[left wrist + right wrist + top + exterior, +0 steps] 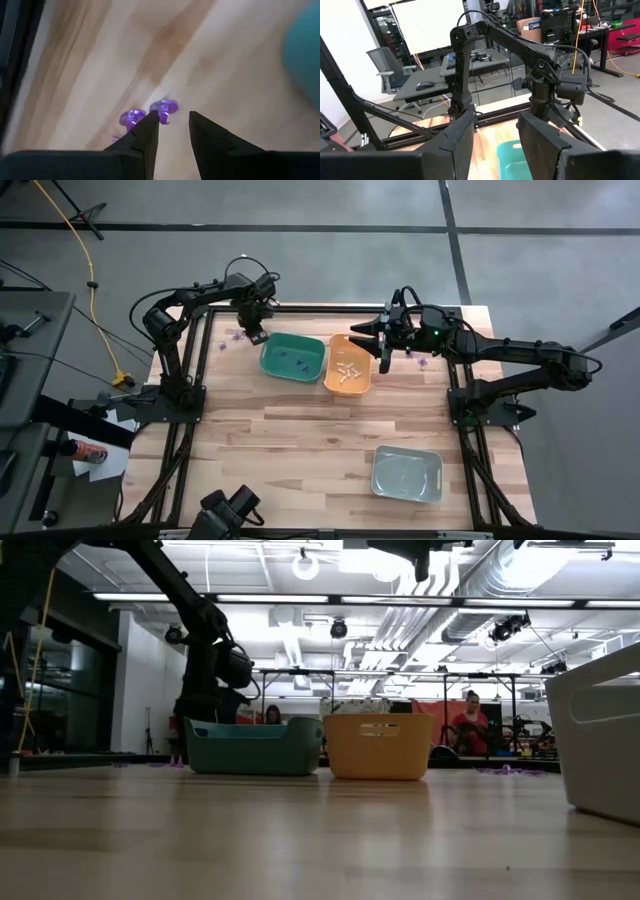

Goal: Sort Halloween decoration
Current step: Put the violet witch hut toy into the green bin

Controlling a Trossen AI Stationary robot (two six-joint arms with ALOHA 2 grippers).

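Purple trinkets lie on the bare wood of the bench at its far left, just left of the green bin, and the left gripper is down over them with its jaws parted a little and nothing between them. One purple piece sits right at the tip of one finger, a second just beside it — so the gap is not centred on either. More purple bits show at the far right of the bench, dark pieces lie in the green bin, and whitish ones in the orange bin beside it.

The right gripper hangs above the right edge of the orange bin, jaws open and empty.

Risk as I judge it: closing from here could flick the near trinket sideways off the fingertip rather than trap it, or catch both at once. The pieces are tiny and look smooth, so a glancing pinch would likely squirt one toward the bench edge. The grey bin near the front right appears empty.
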